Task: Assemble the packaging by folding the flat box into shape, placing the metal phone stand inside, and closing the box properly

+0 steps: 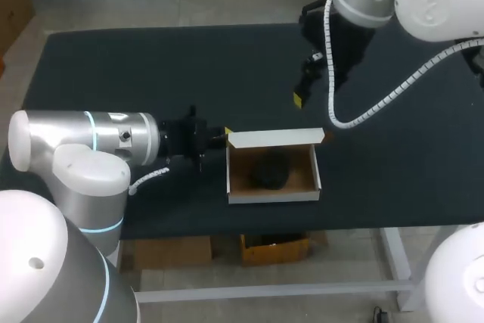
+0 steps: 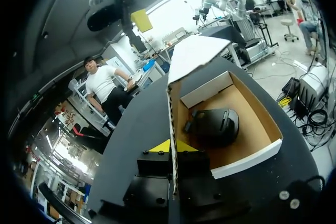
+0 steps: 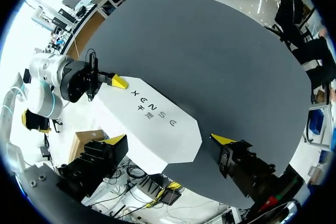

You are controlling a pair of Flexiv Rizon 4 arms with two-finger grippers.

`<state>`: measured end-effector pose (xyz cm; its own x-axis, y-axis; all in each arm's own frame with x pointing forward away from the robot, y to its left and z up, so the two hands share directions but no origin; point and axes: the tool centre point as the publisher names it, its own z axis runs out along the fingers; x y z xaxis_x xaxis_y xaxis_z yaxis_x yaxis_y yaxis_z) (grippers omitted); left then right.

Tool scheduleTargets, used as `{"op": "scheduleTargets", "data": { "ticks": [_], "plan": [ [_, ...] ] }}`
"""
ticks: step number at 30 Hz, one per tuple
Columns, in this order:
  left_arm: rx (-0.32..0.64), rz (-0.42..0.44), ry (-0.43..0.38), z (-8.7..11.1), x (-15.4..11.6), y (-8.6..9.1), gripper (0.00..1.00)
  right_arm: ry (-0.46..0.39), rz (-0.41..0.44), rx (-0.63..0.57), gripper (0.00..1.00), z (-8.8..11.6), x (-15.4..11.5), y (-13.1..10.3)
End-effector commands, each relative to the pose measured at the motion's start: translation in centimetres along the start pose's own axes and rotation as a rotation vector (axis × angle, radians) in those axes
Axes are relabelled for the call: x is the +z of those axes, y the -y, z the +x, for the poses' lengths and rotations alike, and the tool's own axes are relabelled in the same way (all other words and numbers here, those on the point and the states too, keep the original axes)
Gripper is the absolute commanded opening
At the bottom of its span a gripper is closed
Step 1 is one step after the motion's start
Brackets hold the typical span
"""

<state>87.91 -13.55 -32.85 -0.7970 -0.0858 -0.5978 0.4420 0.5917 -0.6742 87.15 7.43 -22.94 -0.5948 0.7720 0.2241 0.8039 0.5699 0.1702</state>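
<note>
Closing calls for the left gripper (image 1: 220, 135), pinching the white lid's (image 1: 274, 138) end, to swing it over the box's (image 1: 272, 196) phone stand (image 1: 270, 169) while the spread right gripper (image 3: 169, 140) presses down.

Box (image 1: 273, 196) open, lid up; blk stand (image 1: 270, 170) inside.

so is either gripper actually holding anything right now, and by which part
The left gripper pinches the raised white cardboard lid by its left end edge. The right gripper hangs open above the lid, holding nothing.
</note>
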Motion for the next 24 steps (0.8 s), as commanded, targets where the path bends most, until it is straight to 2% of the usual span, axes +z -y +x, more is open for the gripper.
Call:
{"op": "scheduleTargets", "data": {
  "ticks": [1,3,11,16,24],
  "plan": [
    [0.001,0.001,0.004,0.1,0.1,-0.1,0.00,-0.049,0.026,0.068,1.00,-0.5,0.0,-0.4],
    [0.001,0.001,0.004,0.1,0.1,-0.1,0.00,-0.053,0.042,0.134,1.00,-0.4,0.1,-0.2],
    [0.001,0.001,0.004,0.1,0.1,-0.1,0.00,-0.155,0.121,0.348,1.00,-0.2,0.0,1.3],
    [0.001,0.001,0.004,0.1,0.1,-0.1,0.00,-0.184,0.182,0.417,1.00,0.3,0.1,2.0],
    [0.105,-0.001,0.048,1.0,0.0,-0.1,0.00,-0.209,0.263,0.491,1.00,0.6,1.4,2.9]
  ]
}}
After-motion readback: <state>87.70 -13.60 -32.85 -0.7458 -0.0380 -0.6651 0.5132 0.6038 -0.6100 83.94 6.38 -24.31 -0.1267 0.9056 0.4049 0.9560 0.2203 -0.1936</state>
